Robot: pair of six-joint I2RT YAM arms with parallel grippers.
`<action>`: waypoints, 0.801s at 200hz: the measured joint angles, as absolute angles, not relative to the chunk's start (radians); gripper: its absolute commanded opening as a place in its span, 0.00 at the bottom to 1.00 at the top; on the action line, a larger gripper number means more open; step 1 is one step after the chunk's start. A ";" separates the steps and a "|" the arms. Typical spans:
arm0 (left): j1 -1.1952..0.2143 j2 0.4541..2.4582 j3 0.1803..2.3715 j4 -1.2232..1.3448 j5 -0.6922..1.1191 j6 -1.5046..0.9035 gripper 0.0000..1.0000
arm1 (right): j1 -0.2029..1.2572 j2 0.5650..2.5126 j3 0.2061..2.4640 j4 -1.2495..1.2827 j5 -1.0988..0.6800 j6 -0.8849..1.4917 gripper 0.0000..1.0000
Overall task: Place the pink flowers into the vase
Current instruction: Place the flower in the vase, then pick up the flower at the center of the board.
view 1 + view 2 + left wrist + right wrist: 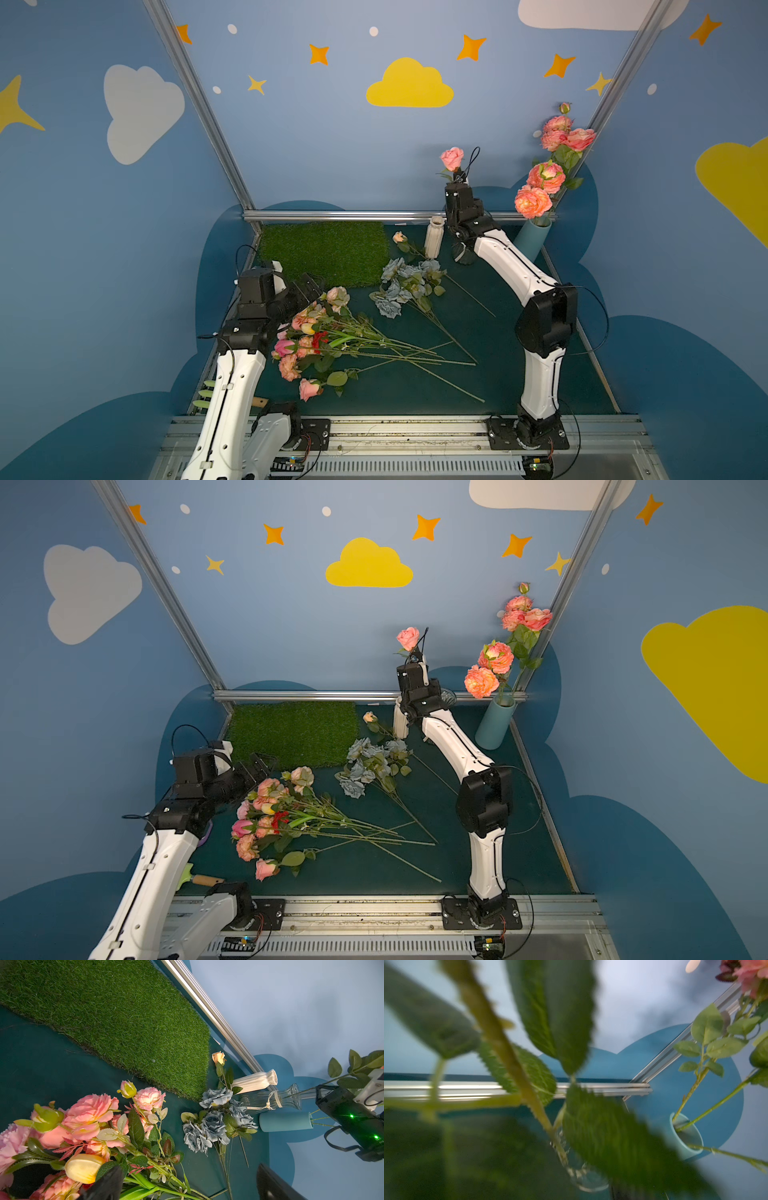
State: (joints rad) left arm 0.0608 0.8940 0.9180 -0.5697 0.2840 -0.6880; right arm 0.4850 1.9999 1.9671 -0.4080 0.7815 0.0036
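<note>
The pink flowers (309, 332) lie in a heap at the table's left, stems pointing right. My left gripper (311, 287) hovers open over their heads; its fingers (108, 1184) have no stems between them. One pink rose (452, 158) stands upright above my right gripper (459, 233), and its stem (508, 1053) runs down into the clear glass vase (270, 1099). Leaves hide that gripper's jaws in the right wrist view. A blue vase (532, 239) at the back right holds several pink blooms (540, 187).
A white ribbed vase (434, 243) stands just left of the glass one. A grey-blue rose bunch (401, 286) and a small peach rose (400, 237) lie mid-table. A grass mat (324, 251) covers the back left. A wooden-handled trowel (203, 881) lies near the front left.
</note>
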 measured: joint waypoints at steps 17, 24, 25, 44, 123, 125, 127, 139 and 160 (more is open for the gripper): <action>0.061 0.895 0.936 -0.579 0.286 -0.688 1.00 | 0.503 1.960 1.985 -0.559 0.773 0.078 0.61; 0.061 0.895 0.945 -0.581 0.287 -0.688 1.00 | 0.509 1.945 1.994 -0.614 0.770 0.110 0.62; 0.061 0.895 0.948 -0.582 0.288 -0.688 1.00 | 0.511 1.943 1.996 -0.623 0.771 0.115 0.62; 0.061 0.892 0.971 -0.587 0.288 -0.688 1.00 | 0.530 1.900 1.995 -0.751 0.754 0.189 0.62; 0.061 0.871 1.014 -0.666 0.265 -0.683 1.00 | 0.715 1.777 1.822 -0.964 0.491 0.243 0.41; 0.061 0.870 1.014 -0.666 0.265 -0.683 1.00 | 0.725 1.772 1.814 -0.964 0.475 0.242 0.41; 0.061 0.869 1.014 -0.667 0.265 -0.683 1.00 | 0.733 1.767 1.807 -0.964 0.453 0.237 0.40; 0.061 0.861 1.014 -0.673 0.265 -0.681 1.00 | 0.789 1.736 1.756 -0.956 0.354 0.207 0.34; 0.061 0.843 1.017 -0.687 0.257 -0.680 1.00 | 0.908 1.680 1.634 -0.926 0.220 0.152 0.31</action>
State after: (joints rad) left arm 0.0608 0.8429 1.0168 -0.6868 0.2573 -0.6796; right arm 0.9077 1.6798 1.6344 -0.9260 0.2195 0.1520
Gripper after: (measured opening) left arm 0.998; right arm 0.321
